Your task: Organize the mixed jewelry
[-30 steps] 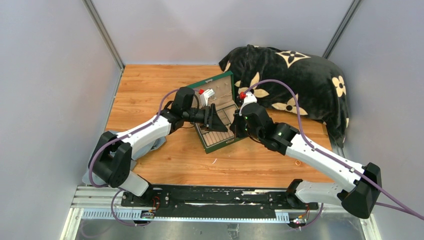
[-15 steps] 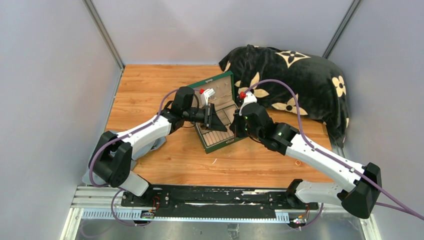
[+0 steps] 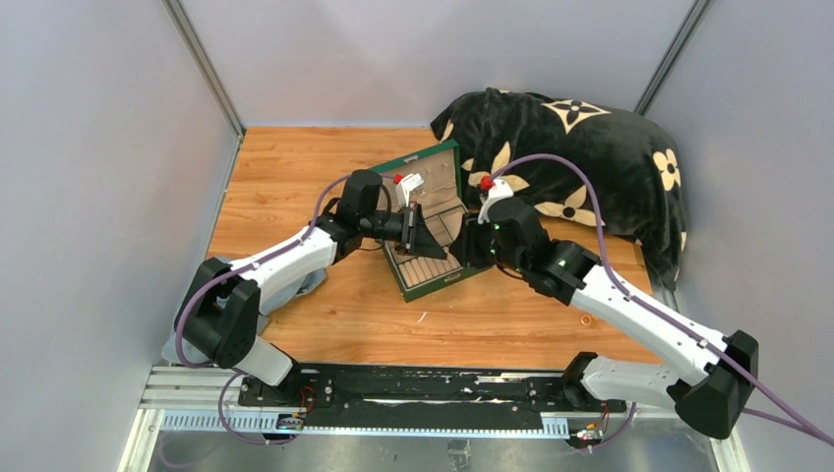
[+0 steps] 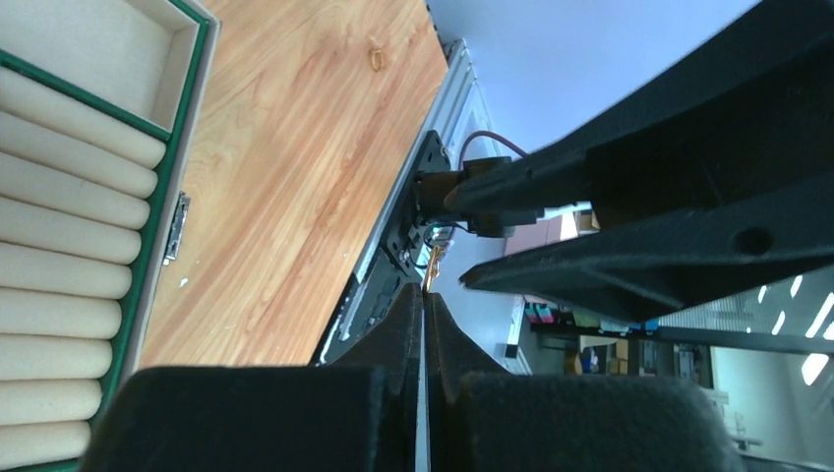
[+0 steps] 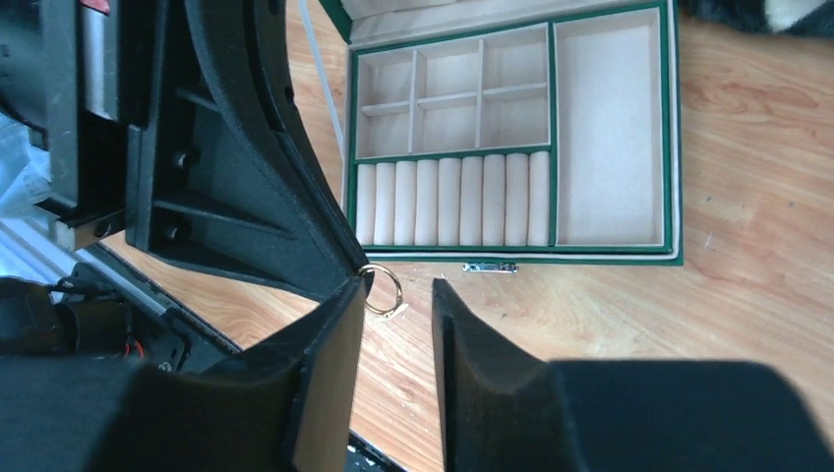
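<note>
left arm: white with a purple cable, reaching from the 7 o'clock corner of the wooden table (image 3: 285, 167) toward 2 o'clock.
left gripper (image 4: 425, 305): black fingers pressed together, their tips meeting the other gripper near the box's front corner.
gold ring (image 5: 382, 290): a thin hoop that appears to be pinched at the left fingertips, though the grip point is tiny in both wrist views. It hangs above bare wood just outside the box's latch side, at 7 o'clock of the box in the right wrist view.
green box (image 5: 605, 128): open near the table's centre, lid raised toward 12 o'clock. The cream lining has six small cells, a row of ring rolls and one long compartment.
right gripper (image 5: 393, 300): fingers apart, one on either side of the gold ring, with a clear gap to the farther finger.
right arm: white, reaching from the 5 o'clock corner toward 10 o'clock.
loose ring (image 3: 587, 320): a second small gold-coloured hoop lying flat on the wood at 4 o'clock of the box, well apart from it.
blanket (image 3: 590, 147): black with cream flowers, heaped at the table's 2 o'clock corner, just beside the lid.
</note>
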You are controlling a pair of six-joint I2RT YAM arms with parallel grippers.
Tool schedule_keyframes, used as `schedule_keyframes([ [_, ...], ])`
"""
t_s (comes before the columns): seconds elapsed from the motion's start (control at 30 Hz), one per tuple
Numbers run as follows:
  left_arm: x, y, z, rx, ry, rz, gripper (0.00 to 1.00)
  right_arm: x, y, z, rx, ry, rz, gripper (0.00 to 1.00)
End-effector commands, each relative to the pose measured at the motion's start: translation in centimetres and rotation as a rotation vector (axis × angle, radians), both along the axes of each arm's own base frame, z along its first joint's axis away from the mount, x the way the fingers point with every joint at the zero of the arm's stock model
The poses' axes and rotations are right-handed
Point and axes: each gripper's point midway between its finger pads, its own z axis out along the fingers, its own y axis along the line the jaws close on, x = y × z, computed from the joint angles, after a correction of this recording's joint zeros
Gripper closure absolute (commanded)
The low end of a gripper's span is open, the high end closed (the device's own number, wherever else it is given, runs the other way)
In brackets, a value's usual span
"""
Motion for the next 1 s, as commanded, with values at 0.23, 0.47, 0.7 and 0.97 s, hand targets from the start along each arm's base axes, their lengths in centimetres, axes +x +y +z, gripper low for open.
schedule_keyframes([
  [0.23, -1.1, 0.5, 7.1, -0.162, -0.14, -0.133, 1.0, -0.6, -0.9, 8.9, 0.469, 0.012, 0.195, 0.34],
  [0.47, -2.1, 0.8, 12.3, -0.241, -0.239, -0.193, 1.0, -2.6, -0.3, 11.8, 0.614, 0.022, 0.381, 0.25],
  [0.7, -1.3, 0.5, 14.2, -0.28, -0.228, -0.148, 1.0, -2.4, -0.5, 12.7, 0.707, -0.031, 0.347, 0.27],
  [0.97, -1.0, 0.4, 14.2, -0.281, -0.224, -0.125, 1.0, -2.3, 0.2, 12.8, 0.804, 0.015, 0.366, 0.38],
])
